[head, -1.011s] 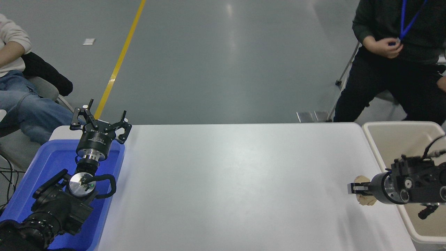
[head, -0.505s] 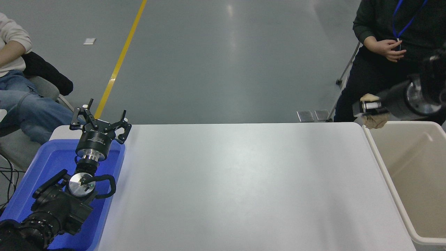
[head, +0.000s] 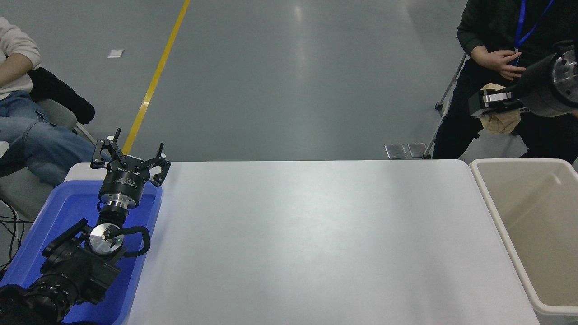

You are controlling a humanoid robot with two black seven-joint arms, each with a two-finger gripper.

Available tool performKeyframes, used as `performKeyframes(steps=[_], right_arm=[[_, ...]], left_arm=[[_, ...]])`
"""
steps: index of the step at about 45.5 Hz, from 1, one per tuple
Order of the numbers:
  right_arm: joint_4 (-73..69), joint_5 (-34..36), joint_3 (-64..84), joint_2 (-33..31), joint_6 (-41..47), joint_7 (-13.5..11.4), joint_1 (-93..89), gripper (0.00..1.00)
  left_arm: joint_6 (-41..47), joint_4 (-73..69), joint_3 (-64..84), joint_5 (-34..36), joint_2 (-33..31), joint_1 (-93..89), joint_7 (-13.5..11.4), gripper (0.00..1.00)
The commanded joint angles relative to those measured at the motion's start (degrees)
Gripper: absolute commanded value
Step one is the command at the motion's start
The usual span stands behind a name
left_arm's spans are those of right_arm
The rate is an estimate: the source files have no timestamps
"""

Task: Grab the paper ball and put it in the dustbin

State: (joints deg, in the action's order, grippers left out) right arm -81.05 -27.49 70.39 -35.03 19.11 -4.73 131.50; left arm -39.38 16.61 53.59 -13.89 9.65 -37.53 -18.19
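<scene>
My right gripper [head: 484, 103] comes in from the right edge, high in the picture, and is shut on the tan paper ball [head: 500, 122], which hangs below its fingers. It holds the ball in the air above the far left corner of the cream-beige dustbin [head: 490, 198]. The dustbin stands against the table's right edge and shows nothing inside. My left gripper [head: 128, 155] is open and empty, parked at the lower left above the blue tray.
A shallow blue tray [head: 67, 207] lies at the table's left end under my left arm. A person in dark clothes sits behind the dustbin, a hand [head: 499, 61] near the raised gripper. Another person [head: 27, 126] sits at the far left. The white table [head: 307, 239] spans the middle.
My right gripper has lifted the paper ball from the table's right edge, up and away, and now holds it higher and a little further right than half a second ago. The left arm has not moved.
</scene>
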Motion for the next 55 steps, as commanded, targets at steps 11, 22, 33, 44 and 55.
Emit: performKeyframes(steps=[11,22,33,44,55], right_arm=[[45.2,17.4,0.1,-2.4,-16.1,-0.3,-43.8,0.0],[67.2,24.3,-12.9,-2.1,-18.0,-0.3,-67.5,0.0],[77.4,24.4,-33.5,5.8,-24.9,-0.1,-86.3,0.0],[77.4,24.5,-41.2,10.5,-28.6,0.2,-93.2,0.0],[77.4,24.5,-42.5,12.2,-29.7,0.2,-95.0,0.0]], left_arm=[[0.0,0.0,0.0,0.0,-0.1,0.0,0.0,0.99],[-0.1,0.0,0.0,0.0,-0.1,0.0,0.0,0.99],[-0.1,0.0,0.0,0.0,-0.1,0.0,0.0,0.99],[0.0,0.0,0.0,0.0,-0.1,0.0,0.0,0.99],[0.0,0.0,0.0,0.0,-0.1,0.0,0.0,0.99]])
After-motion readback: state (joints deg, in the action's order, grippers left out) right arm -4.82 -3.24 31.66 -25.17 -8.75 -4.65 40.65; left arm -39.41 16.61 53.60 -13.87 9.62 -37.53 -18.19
